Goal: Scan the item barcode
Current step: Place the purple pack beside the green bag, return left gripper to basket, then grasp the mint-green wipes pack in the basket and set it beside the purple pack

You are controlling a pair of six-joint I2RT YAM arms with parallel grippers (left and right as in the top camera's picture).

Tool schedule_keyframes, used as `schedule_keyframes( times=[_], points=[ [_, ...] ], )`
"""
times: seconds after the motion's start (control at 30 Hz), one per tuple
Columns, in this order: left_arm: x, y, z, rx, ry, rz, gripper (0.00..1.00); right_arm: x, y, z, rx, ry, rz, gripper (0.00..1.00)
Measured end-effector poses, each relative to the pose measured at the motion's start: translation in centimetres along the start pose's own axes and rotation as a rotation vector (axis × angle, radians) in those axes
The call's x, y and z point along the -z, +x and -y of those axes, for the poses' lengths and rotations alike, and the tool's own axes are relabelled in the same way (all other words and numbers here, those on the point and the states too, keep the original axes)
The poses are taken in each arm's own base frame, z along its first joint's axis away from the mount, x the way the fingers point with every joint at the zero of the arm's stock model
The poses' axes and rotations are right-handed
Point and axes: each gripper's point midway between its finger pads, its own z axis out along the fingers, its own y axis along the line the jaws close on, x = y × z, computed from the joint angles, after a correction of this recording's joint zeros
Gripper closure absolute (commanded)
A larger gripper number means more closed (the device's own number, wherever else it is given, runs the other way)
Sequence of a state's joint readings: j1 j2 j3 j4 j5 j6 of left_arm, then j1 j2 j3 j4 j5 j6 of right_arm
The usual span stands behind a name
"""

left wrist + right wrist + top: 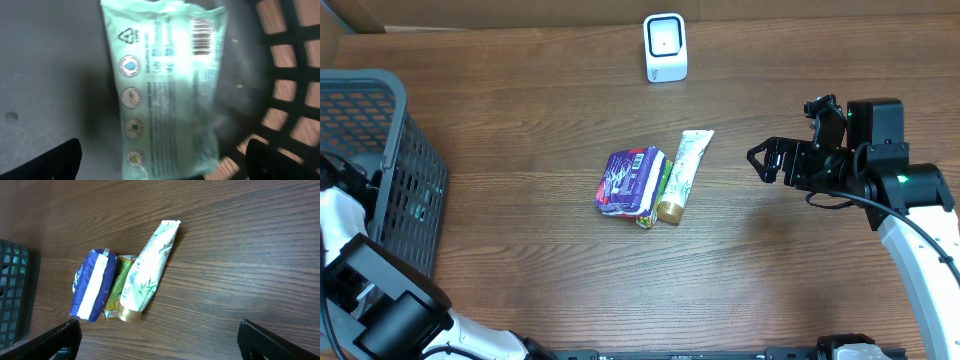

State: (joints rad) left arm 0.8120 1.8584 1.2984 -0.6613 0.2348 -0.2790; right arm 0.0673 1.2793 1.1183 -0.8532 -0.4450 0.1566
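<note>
A mint-green packet (167,95) lies on the grey floor of the black basket (408,190), its barcode (202,36) facing up at the far end. My left gripper (162,162) hangs open just above the packet's near end, one finger on each side, holding nothing. In the overhead view that gripper is hidden down in the basket. The white scanner (665,47) stands at the table's back. My right gripper (762,162) is open and empty over bare wood, to the right of the loose items.
Mid-table lie a purple packet (630,180), a small green-yellow packet (653,198) and a white tube with a gold cap (683,172), touching side by side. The basket's lattice wall (295,75) rises close on the left gripper's right.
</note>
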Motion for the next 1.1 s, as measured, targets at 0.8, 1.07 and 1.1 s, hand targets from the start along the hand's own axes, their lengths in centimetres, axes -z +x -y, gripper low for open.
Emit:
schedule_keyframes(
  times=[0.8,1.07,1.1],
  points=[
    [-2.9,-0.5,-1.0,0.009,-0.016,0.031,0.9,0.0,0.2,0.0,-0.004,0.002,-0.007,0.0],
    [-2.7,-0.3,-0.4,0.019,0.008,-0.005,0.96,0.0,0.2,0.0,-0.005,0.002,-0.008,0.0],
    [-2.5,-0.1,-0.3,0.023,0.009,-0.024,0.96,0.0,0.2,0.0,-0.004,0.002,-0.008,0.0]
  ],
)
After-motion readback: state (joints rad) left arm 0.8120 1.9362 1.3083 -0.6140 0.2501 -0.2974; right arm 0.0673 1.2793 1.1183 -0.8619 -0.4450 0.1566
